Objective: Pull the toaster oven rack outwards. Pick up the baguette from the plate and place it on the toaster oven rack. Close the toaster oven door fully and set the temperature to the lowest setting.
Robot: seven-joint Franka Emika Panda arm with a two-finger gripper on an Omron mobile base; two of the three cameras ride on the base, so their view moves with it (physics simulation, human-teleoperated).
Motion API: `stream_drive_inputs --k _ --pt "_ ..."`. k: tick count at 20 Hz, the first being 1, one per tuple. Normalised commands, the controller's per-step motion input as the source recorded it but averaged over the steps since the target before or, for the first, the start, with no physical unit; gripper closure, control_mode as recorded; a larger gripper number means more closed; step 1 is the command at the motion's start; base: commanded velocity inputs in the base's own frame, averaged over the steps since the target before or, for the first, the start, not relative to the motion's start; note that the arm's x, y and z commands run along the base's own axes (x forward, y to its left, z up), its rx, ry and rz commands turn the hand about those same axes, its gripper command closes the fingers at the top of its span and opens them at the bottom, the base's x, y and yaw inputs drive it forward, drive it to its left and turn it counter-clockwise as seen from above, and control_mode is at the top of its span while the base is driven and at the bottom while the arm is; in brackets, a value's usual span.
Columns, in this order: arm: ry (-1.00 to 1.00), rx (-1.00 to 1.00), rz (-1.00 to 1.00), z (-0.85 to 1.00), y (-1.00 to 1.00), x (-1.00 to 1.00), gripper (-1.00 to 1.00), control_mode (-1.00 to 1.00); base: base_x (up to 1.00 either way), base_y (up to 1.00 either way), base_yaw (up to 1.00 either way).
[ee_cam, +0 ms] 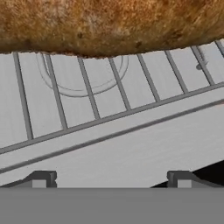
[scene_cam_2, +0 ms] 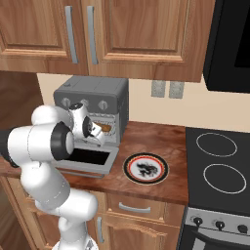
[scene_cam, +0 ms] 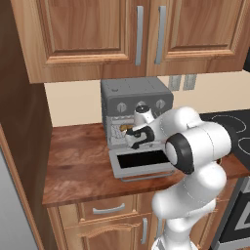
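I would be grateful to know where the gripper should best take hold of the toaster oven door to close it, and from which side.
The toaster oven door hangs open, lying flat in front of the toaster oven. Grip or hook the thin bar handle along its front edge, coming from in front and below, then lift upward, since the flap hinges at the cavity's base.

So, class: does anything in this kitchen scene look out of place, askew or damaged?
Nothing stands out. The baguette lies on the toaster oven rack, the toaster oven door hangs open, and the plate sits flat on the counter, bare.

The arm reaches forward, elbow bent, pincer (ee_cam: 111, 179) spread wide and empty
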Motion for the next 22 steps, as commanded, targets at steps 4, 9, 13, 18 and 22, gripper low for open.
stream_drive_inputs --k 4,9,13,18,22 --pt "-0.1 0.0 0.0 0.0 0.0 0.39 -1.0 -1.0 0.0 0.0 0.0" --pt "0.0 0.0 0.0 0.0 0.0 0.6 -1.0 -1.0 0.0 0.0 0.0" --pt "0.0 0.0 0.0 0.0 0.0 0.51 -1.0 -1.0 0.0 0.0 0.0" --pt "0.0 0.0 0.0 0.0 -0.01 0.1 -1.0 -1.0 0.0 0.0 0.0" --pt "0.0 0.0 -0.07 0.14 -0.03 -0.56 -1.0 -1.0 0.0 0.0 0.0"
